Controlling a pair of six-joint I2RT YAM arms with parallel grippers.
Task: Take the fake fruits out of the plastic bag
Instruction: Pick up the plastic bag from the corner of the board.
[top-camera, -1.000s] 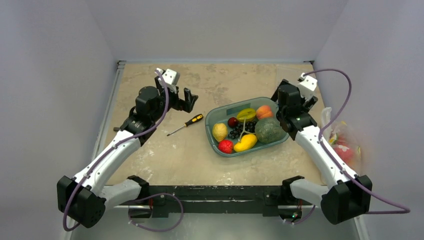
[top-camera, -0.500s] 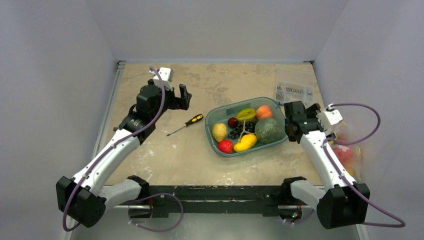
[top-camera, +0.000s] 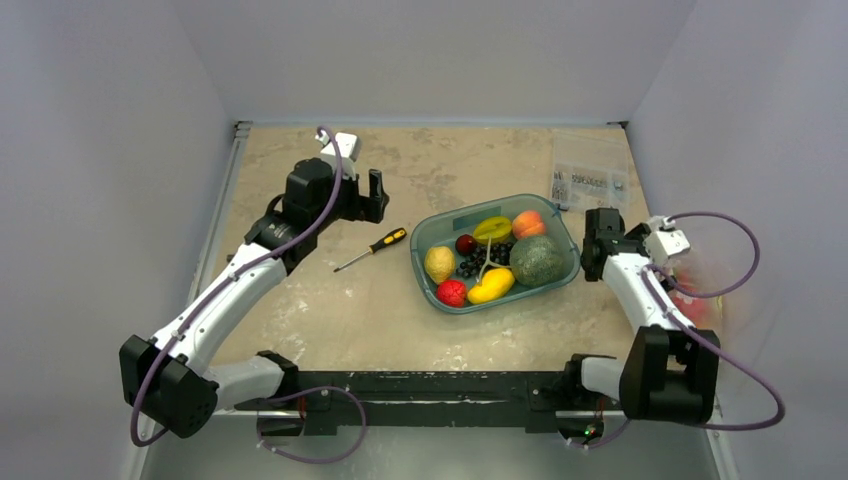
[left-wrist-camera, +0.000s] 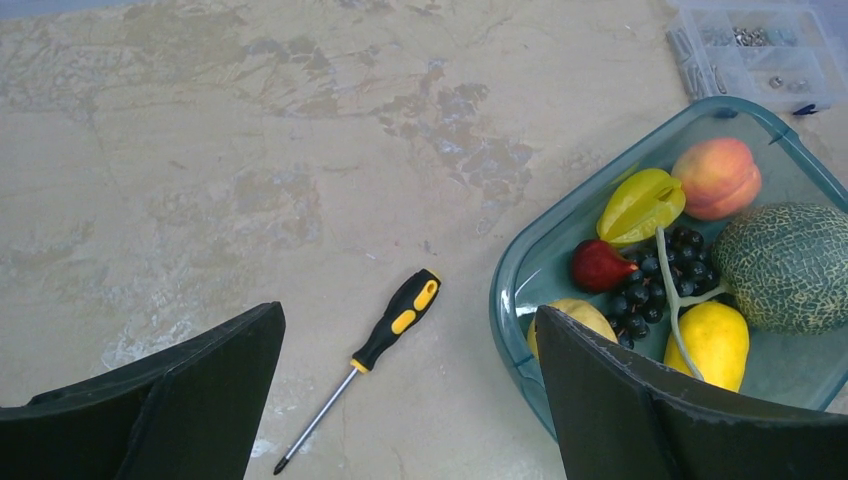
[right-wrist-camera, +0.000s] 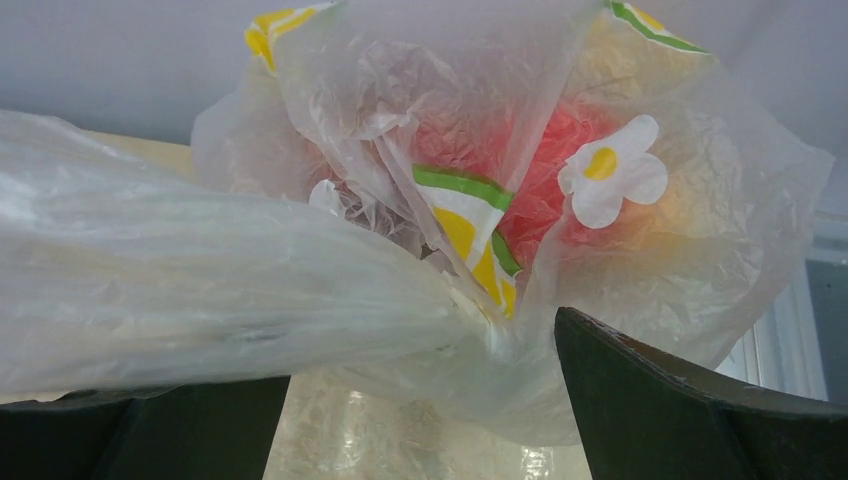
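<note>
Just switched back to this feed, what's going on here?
The right gripper is open right at the plastic bag on the right side of the table. The bag's bunched neck lies between its fingers but isn't pinched. Through the bag you can see red fruit, so it isn't emptied yet. The left gripper is open too, hovering above the screwdriver, beside the tub.

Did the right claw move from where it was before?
Yes. The right claw swung away from the tub's right end, out rightward to the plastic bag.
</note>
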